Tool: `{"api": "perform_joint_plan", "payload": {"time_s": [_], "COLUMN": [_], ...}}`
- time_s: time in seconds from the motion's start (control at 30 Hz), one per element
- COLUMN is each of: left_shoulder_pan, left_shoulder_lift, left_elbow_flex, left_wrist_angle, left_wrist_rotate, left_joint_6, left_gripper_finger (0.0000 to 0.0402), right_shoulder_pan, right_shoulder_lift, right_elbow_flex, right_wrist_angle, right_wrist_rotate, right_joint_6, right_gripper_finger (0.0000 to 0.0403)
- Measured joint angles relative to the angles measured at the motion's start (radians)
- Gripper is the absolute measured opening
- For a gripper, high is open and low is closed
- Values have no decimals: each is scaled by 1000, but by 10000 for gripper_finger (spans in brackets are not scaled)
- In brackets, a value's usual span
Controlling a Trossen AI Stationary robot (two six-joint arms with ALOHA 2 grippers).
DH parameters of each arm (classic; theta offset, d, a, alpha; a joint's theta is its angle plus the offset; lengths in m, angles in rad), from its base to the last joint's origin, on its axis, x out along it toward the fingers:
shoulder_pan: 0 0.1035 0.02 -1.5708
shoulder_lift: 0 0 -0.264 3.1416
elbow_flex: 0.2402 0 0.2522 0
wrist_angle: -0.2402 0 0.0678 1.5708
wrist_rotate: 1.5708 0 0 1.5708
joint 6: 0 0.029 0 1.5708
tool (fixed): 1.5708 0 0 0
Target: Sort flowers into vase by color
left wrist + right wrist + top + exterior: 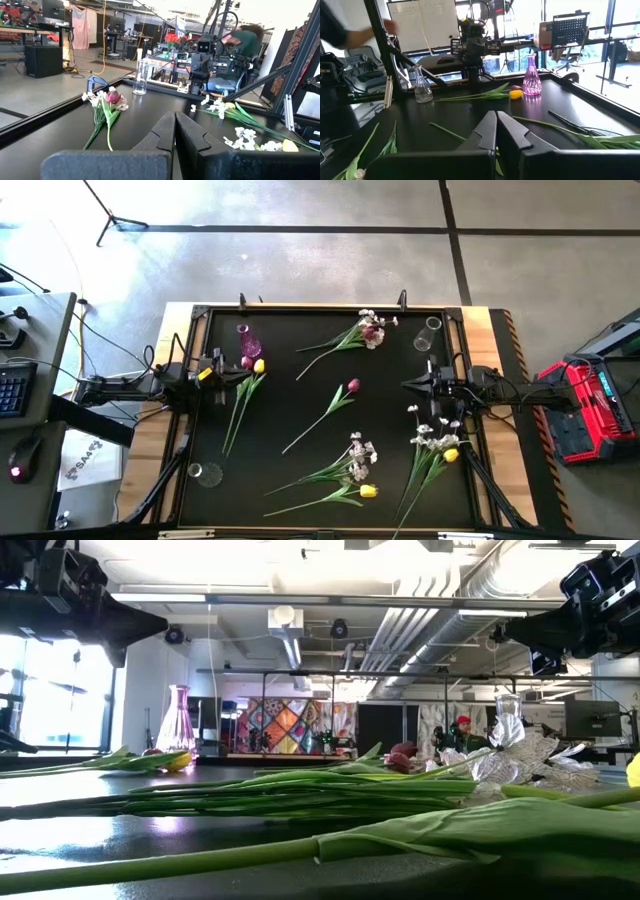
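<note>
While parked at opposite tabletop (pixel 300 395) edges, left gripper (pixel 222 373) and right gripper (pixel 410 386) jaws pressed together, holding nothing; flowers (pixel 340 470) scattered flat, pink vase (pixel 248 341) upright near left.

I count three yellow tulips (pixel 259 366), three dark red tulips (pixel 352 386), three white blossom sprays (pixel 361 451), one pink vase (pixel 249 342), two clear vases (pixel 427 335).
</note>
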Motion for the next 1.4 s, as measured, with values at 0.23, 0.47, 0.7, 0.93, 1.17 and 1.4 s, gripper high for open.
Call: {"api": "perform_joint_plan", "payload": {"time_s": [0.23,0.47,0.7,0.93,1.17,1.4], "left_shoulder_pan": [0,0,0,0,0,0], "left_shoulder_lift": [0,0,0,0,1,0], "left_elbow_flex": [0,0,0,0,0,0], "left_wrist_angle": [0,0,0,7,11,112], "left_wrist_rotate": [0,0,0,-49,-49,-54], "left_joint_6": [0,0,5,297,299,-9], "left_gripper_finger": [0,0,0,0,0,0], "right_shoulder_pan": [0,0,-2,-27,-26,-27], "right_shoulder_lift": [0,0,0,0,0,1], "right_elbow_flex": [0,0,0,0,0,0], "right_wrist_angle": [0,0,0,9,9,131], "right_wrist_rotate": [0,0,4,60,60,134], "right_joint_6": [0,0,-59,-527,-531,-490], "right_gripper_finger": [0,0,0,0,0,0]}}
